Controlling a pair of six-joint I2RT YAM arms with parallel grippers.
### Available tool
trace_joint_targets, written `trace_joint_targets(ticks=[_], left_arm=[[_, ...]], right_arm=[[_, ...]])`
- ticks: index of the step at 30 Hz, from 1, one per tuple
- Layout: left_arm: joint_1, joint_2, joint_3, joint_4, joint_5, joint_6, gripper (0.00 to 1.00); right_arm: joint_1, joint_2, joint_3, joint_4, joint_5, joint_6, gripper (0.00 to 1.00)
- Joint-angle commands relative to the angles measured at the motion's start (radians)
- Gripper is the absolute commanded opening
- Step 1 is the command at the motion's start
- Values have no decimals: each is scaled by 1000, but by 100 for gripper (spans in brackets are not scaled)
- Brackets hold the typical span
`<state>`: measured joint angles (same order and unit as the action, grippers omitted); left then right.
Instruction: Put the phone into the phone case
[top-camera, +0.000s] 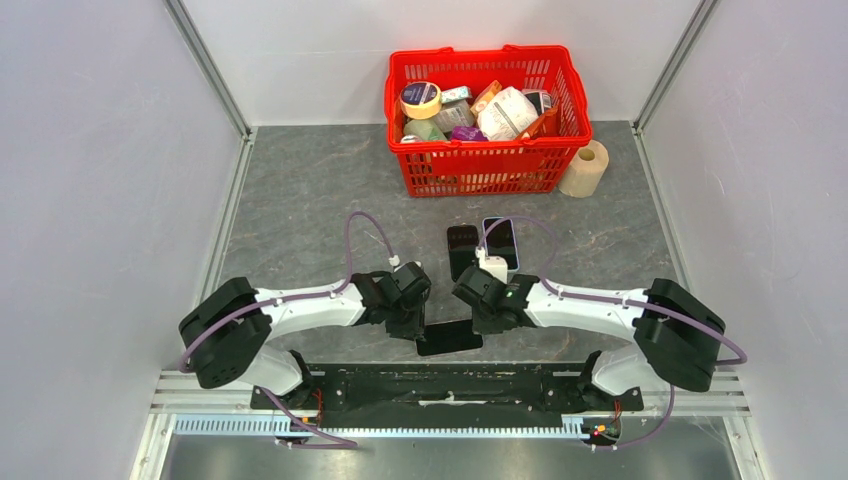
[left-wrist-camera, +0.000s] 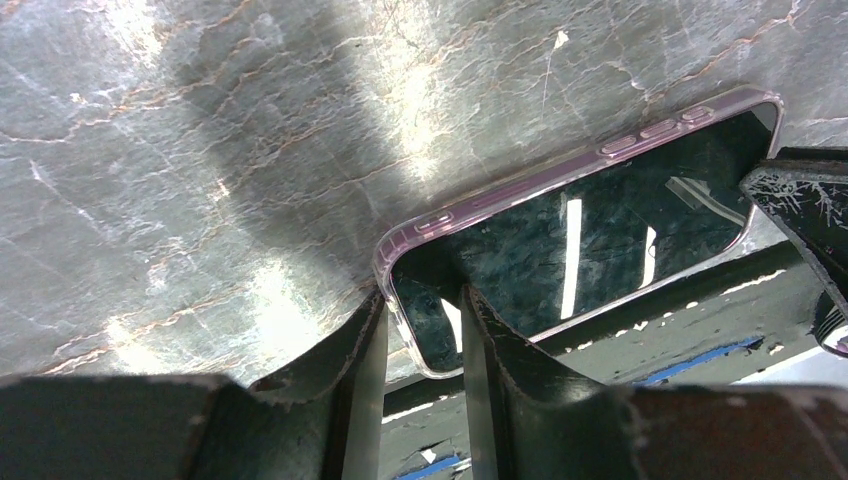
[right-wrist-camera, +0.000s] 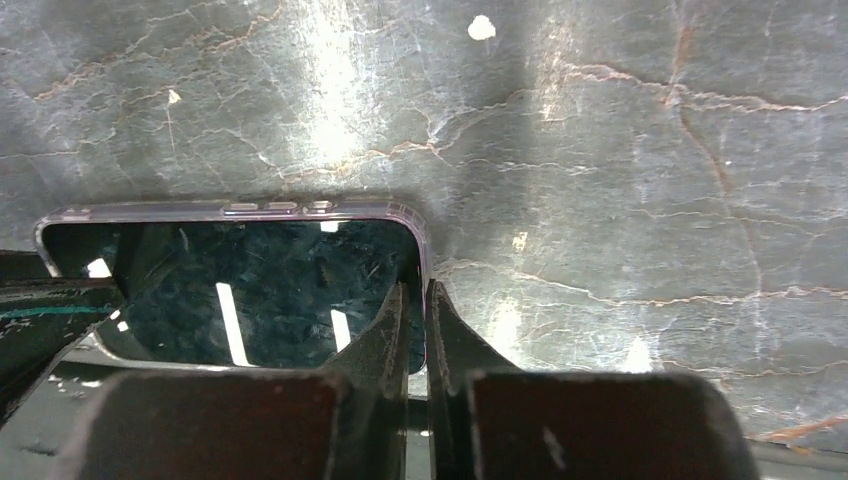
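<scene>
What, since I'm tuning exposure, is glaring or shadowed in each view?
Left wrist view: white glare patches on the table, a broad dark shadow across it, light streaks mirrored in the phone. Right wrist view: similar glare and streaks. Top view: even light, soft shadows only.

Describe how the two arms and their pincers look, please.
The left arm and right arm have white links with bulky black joints. A purple cable loops along each. The left pincer and right pincer have black, scuffed, tapering fingers.
</scene>
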<state>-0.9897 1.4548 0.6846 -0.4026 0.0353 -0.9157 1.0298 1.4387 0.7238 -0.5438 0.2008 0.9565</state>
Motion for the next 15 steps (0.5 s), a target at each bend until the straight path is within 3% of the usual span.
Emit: trace_joint_targets(ticks=[1, 6, 11, 15], left_arm=[[-36, 153, -64, 167, -6, 0, 33], [-36, 92, -55, 113, -65, 6, 33], [-35, 24, -17, 32, -130, 32, 34], [-34, -9, 30, -7, -155, 57, 37]], right_arm=[[64, 187, -76, 191, -29, 63, 7], [33, 38, -67, 83, 26, 38, 19], [-5, -160, -69, -29, 45, 22, 38], [-3, -268, -101, -60, 5, 52, 39]])
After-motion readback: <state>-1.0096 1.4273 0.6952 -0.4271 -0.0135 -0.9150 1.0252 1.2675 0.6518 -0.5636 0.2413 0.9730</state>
